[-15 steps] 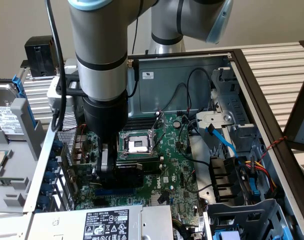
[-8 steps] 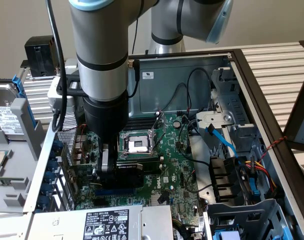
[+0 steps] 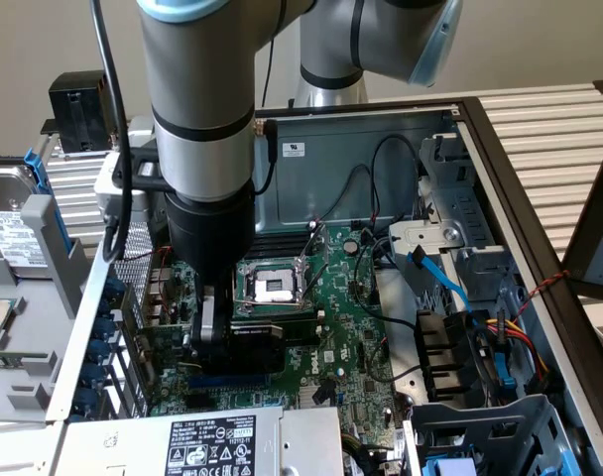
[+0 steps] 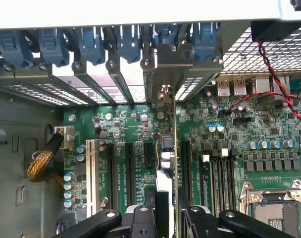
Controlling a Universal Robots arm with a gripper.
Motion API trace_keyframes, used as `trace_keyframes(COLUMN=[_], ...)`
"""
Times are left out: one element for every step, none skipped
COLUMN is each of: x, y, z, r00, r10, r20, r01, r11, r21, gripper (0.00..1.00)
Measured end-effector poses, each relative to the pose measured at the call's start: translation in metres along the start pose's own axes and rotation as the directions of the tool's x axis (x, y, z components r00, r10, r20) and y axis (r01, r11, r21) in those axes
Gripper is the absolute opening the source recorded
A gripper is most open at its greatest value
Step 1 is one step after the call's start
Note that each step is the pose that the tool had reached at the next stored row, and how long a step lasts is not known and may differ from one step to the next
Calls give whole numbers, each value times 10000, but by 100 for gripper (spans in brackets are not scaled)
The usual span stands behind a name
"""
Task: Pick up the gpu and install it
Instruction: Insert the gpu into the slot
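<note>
The gpu [image 3: 260,335], a small green card with a black heatsink block, stands on edge low over the large green motherboard [image 3: 351,327] inside the open computer case. My gripper [image 3: 220,342] is shut on it from above. In the wrist view the gpu [image 4: 173,148] appears edge-on between my two black fingers [image 4: 140,223]. Its silver bracket [image 4: 165,69] sits against the rear slot openings of the case. The card lines up over a black expansion slot; I cannot tell whether it is fully seated.
An empty CPU socket [image 3: 272,286] lies just beyond the card. Blue slot latches [image 4: 91,42] line the rear wall. A power supply [image 3: 202,446] sits at the front, and a drive cage with blue and coloured cables [image 3: 480,327] at the exterior view's right. Red and black wires [image 4: 279,84] cross near the ports.
</note>
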State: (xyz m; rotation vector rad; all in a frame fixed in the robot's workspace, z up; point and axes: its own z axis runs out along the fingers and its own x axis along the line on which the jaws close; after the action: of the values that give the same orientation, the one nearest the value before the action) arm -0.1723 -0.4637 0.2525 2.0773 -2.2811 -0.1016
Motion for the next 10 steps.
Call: trace_keyframes(x=[0, 0, 0, 0, -1, -1, -1, -1, -1, -1], y=[0, 0, -1, -1, -1, -1, -1, -1, -1, 0], z=[2, 2, 4, 4, 4, 4, 4, 4, 4, 4], r00=[10000, 10000, 10000, 10000, 10000, 10000, 10000, 10000, 10000, 10000], r10=[6, 8, 9, 8, 8, 6, -3, -10, -16, -18], r20=[1, 0, 1, 1, 2, 2, 1, 0, -2, -1], r01=[-6, -8, -9, -8, -8, -6, 3, 10, 16, 18], r11=[10000, 10000, 10000, 10000, 10000, 10000, 10000, 10000, 10000, 10000], r21=[1, 0, -2, -2, -2, -2, -2, -2, -3, -2], gripper=[27, 27, 27, 27, 27, 27, 27, 27, 27, 27])
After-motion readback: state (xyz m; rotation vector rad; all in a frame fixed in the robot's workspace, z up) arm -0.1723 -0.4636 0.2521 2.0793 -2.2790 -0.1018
